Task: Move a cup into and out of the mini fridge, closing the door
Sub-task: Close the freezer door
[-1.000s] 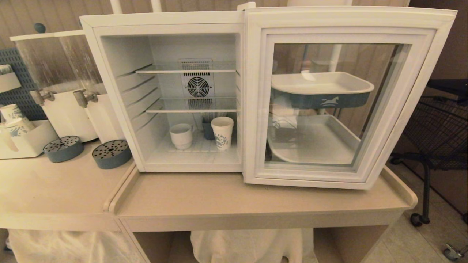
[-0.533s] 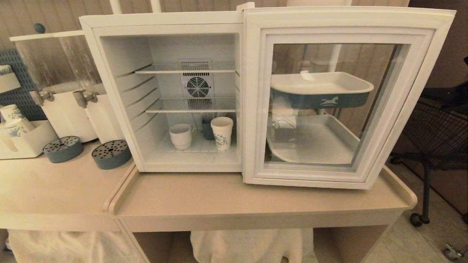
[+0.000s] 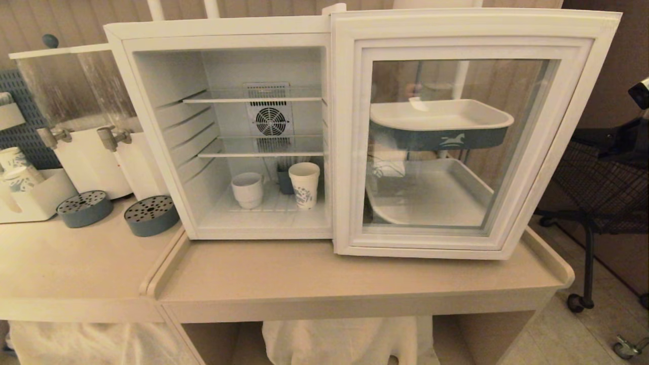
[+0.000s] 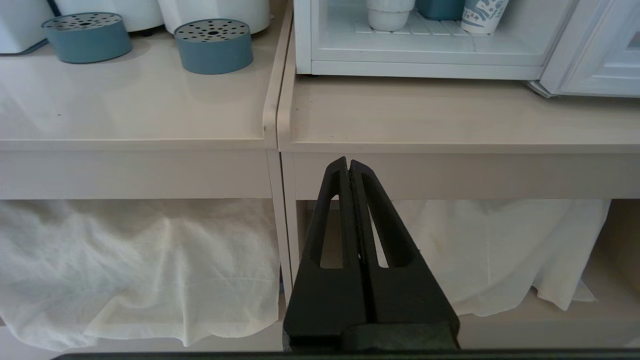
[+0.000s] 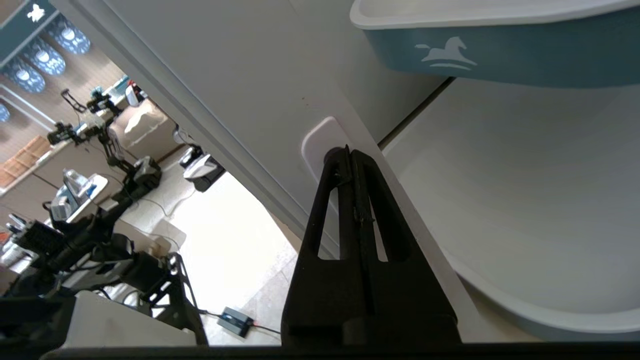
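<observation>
Squat, rounded white cup (image 3: 248, 189): on the ribbed floor of the boxy white mini fridge (image 3: 223, 132), beside a printed paper cup (image 3: 304, 184). Glass-paned door (image 3: 459, 134): swung wide. My left gripper (image 4: 349, 167): fingers clenched, empty, below the table edge. My right gripper (image 5: 346, 156): fingers clenched, empty, at the door's smooth outer face.

Each end effector (image 4: 350, 167) is matte black, with slotted triangular fingers (image 5: 332, 210).

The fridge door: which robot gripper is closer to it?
The right. The shut right gripper points at the door's outer face, close to it. The shut left gripper hangs low before the table, well away from the door.
</observation>
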### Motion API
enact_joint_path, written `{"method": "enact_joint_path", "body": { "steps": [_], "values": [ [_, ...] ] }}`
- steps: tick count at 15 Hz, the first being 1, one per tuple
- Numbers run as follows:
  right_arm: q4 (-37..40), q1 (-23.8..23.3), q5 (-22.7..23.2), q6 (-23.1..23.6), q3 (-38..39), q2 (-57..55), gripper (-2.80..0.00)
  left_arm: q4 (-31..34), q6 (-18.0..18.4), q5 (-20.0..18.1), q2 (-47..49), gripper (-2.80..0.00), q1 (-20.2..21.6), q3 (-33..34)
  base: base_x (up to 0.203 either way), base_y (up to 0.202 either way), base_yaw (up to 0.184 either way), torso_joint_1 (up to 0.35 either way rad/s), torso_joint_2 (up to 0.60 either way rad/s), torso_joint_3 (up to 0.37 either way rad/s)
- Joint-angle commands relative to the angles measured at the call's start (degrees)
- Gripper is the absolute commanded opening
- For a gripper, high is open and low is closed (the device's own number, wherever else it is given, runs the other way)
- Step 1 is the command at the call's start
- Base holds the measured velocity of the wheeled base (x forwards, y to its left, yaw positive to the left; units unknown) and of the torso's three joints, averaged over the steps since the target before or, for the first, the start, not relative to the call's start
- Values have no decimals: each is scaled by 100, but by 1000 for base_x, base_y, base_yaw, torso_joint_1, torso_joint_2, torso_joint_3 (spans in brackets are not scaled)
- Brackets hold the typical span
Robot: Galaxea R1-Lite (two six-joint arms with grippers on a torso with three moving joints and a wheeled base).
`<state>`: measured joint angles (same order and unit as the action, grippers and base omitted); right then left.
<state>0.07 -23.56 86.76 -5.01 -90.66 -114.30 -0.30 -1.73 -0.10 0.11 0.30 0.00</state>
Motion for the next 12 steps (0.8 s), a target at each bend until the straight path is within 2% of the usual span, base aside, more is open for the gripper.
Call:
{"method": "enact_joint_path", "body": {
  "steps": [1, 5, 10, 12],
  "values": [
    [50, 99, 90, -53, 43, 223, -280, -5, -3, 1, -2, -280, 5, 9, 0, 0, 0, 0, 0, 0],
    [180, 97, 90, -499, 22, 441, -280, -5, -3, 1, -2, -280, 5, 9, 0, 0, 0, 0, 0, 0],
    [522, 56, 90, -1637, 47, 1091, -280, -5, -3, 1, -2, -280, 5, 4, 0, 0, 0, 0, 0, 0],
    [552, 18, 90, -1767, 228, 1490, -280, -5, -3, 1, -2, -280, 5, 2, 0, 0, 0, 0, 0, 0]
  ]
}}
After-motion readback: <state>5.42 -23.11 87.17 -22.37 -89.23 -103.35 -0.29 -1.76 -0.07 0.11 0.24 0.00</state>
